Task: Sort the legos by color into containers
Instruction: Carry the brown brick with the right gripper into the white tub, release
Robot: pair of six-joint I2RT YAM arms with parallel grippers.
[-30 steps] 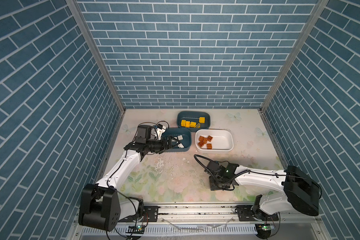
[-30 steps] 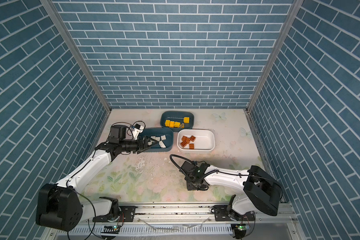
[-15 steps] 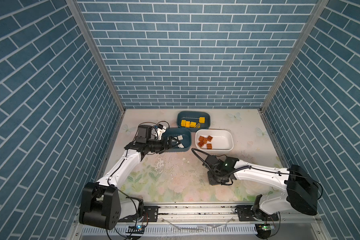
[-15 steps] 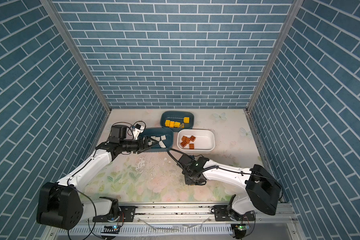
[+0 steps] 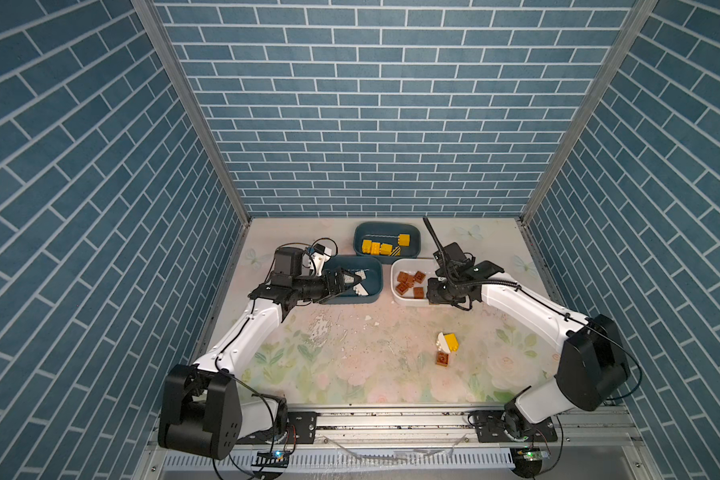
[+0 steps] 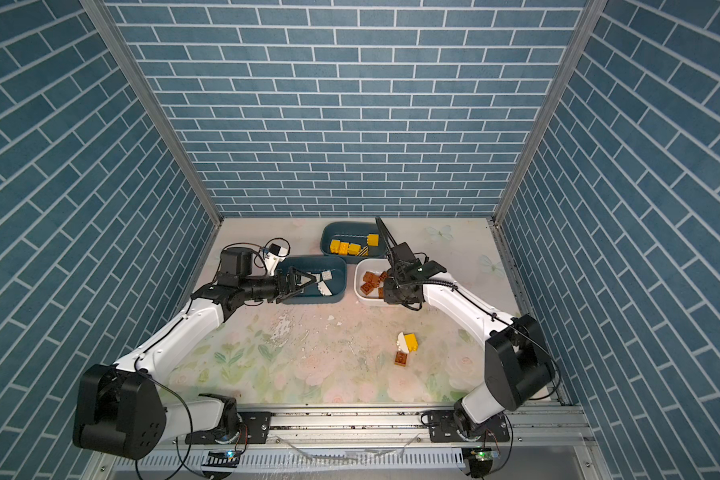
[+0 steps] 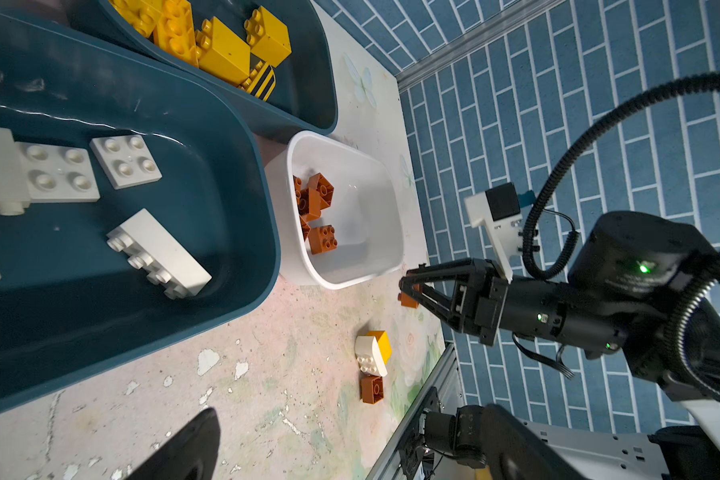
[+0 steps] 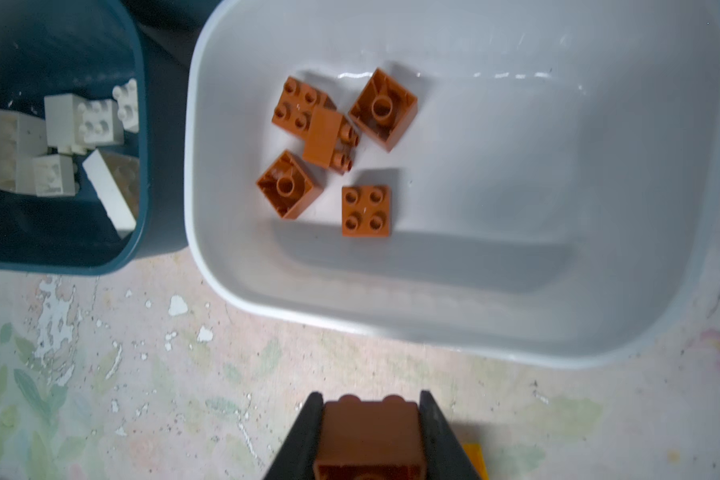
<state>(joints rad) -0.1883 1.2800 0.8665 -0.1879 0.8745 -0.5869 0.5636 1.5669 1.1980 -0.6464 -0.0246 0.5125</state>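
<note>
Evidently the right claw [image 7: 409, 289] is clamped on a brown lego [image 8: 368, 432], held above the bench [image 8: 163, 395] just outside the rim of the white tub [image 8: 433, 299]. It should carry the brick past the rim to bare floor beside the brown bricks [image 8: 333, 137] and release low, so nothing bounces out. The left claw [image 5: 355, 281] gapes wide, empty, over the teal tub [image 5: 373, 286] of white bricks.

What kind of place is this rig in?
Probably a lab test cell, not a home: left arm and right arm mounted on an aluminium rail, printed brick backdrop panels on three sides, floral-print tabletop.
</note>
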